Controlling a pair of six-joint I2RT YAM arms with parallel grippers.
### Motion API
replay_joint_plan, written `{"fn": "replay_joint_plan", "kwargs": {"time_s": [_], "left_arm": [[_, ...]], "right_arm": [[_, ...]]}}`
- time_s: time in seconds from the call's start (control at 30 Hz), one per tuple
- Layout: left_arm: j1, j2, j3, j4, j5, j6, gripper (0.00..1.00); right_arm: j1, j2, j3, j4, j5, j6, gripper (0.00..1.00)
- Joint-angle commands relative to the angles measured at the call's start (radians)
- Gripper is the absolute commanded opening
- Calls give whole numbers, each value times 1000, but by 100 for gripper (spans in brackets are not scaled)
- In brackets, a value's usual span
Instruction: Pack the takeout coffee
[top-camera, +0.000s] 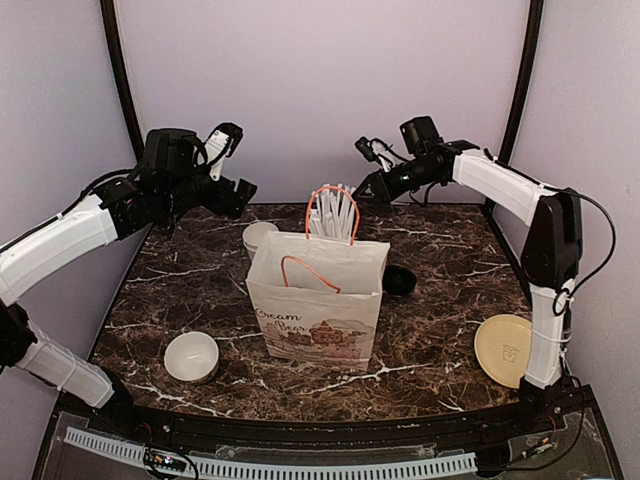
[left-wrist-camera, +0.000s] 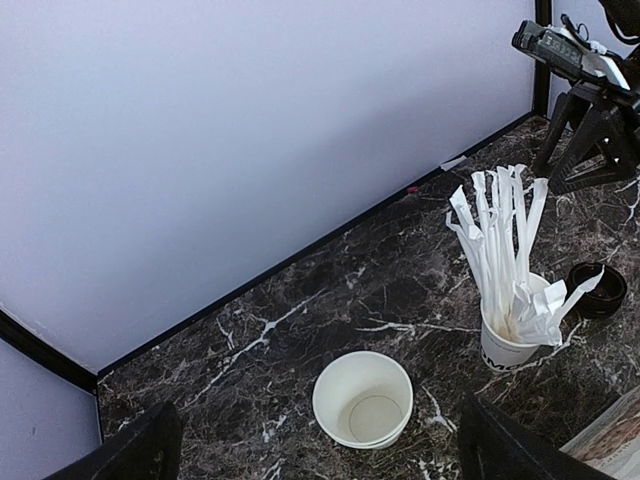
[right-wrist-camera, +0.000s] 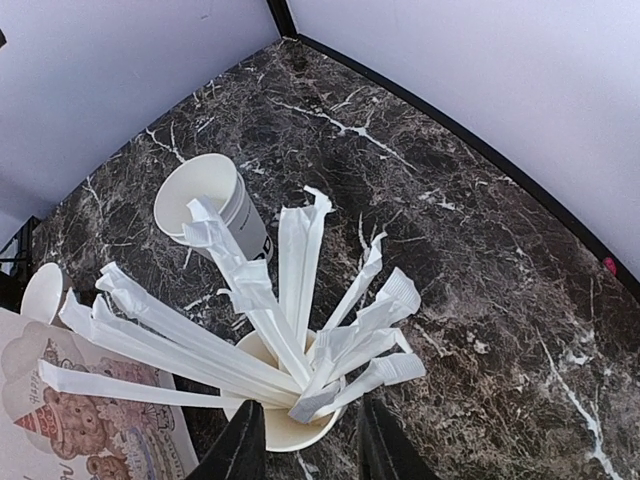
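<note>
One white paper cup (left-wrist-camera: 362, 398) with dark lettering stands open, without a lid, behind the paper bag (top-camera: 318, 300); it also shows in the top view (top-camera: 258, 237) and the right wrist view (right-wrist-camera: 205, 195). A black lid (top-camera: 399, 280) lies alone right of the bag, also in the left wrist view (left-wrist-camera: 597, 290). A second paper cup holds the straws. My left gripper (left-wrist-camera: 325, 450) is wide open above the lidless cup, seen raised in the top view (top-camera: 238, 195). My right gripper (right-wrist-camera: 312, 455) is open and empty over the straw cup (right-wrist-camera: 290, 425), seen from above (top-camera: 375, 188).
The straw cup (top-camera: 335, 212) stands right behind the bag's orange handles. A low white bowl (top-camera: 191, 357) sits front left. A tan round plate (top-camera: 503, 348) lies front right by the right arm's base. Walls close the back and sides.
</note>
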Motion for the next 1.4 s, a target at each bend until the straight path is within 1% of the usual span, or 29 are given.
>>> {"fn": "replay_joint_plan", "kwargs": {"time_s": [0.0, 0.07, 0.13, 0.23, 0.33, 0.63, 0.83, 1.07, 1.2, 1.37], "left_arm": [[9, -2, 4, 35, -1, 19, 98], [8, 0, 3, 35, -1, 21, 98], [8, 2, 2, 36, 1, 19, 98], [9, 1, -1, 35, 3, 14, 98], [10, 1, -3, 33, 3, 13, 98], [10, -1, -14, 41, 3, 12, 98], [11, 5, -16, 50, 7, 17, 98], [15, 18, 3, 65, -4, 36, 98], [14, 24, 14, 59, 9, 17, 98], [15, 6, 10, 60, 11, 5, 98]], "right_arm": [[1, 17, 30, 20, -30, 24, 30], [3, 21, 32, 20, -32, 28, 29], [5, 23, 33, 22, -28, 32, 24], [5, 23, 31, 26, -19, 45, 15], [6, 11, 25, 25, -19, 51, 1], [16, -119, -54, 43, -10, 45, 0], [19, -216, -53, 33, -27, 28, 0], [20, -301, 53, -21, -80, -5, 0], [16, -334, 140, -70, -131, -30, 0], [3, -359, 182, -73, -226, -22, 0]]}}
